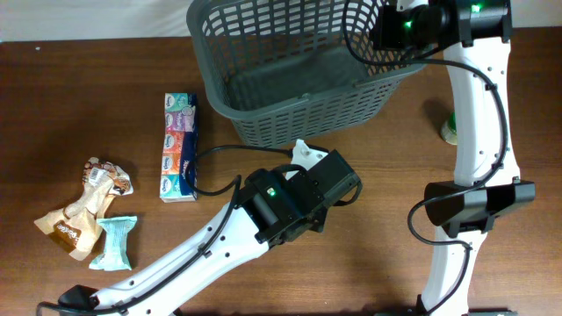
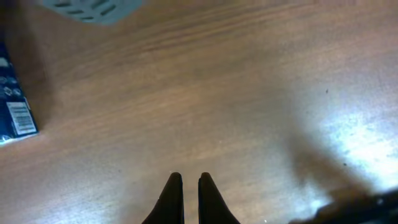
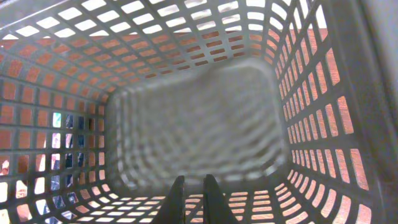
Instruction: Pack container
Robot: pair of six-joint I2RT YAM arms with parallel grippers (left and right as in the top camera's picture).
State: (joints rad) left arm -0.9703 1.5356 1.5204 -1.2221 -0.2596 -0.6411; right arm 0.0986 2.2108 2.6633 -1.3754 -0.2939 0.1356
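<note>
The container (image 1: pixel 290 75) is a large dark grey lattice basket at the back middle of the table; nothing shows inside it. My right gripper (image 1: pixel 378 33) hangs over its right rim. In the right wrist view its fingers (image 3: pixel 193 183) are shut with nothing between them, pointing down at the container's solid bottom (image 3: pixel 199 118). My left gripper (image 1: pixel 303 152) hovers over bare table just in front of the container. In the left wrist view it (image 2: pixel 190 180) is shut on nothing, with a corner of the container (image 2: pixel 93 9) at the top edge.
A long pack of tissues (image 1: pixel 179 146) lies left of the container; its end shows in the left wrist view (image 2: pixel 15 115). Brown snack wrappers (image 1: pixel 88 206) and a teal packet (image 1: pixel 115 242) lie at the far left. A small green-topped jar (image 1: pixel 450 128) stands behind the right arm.
</note>
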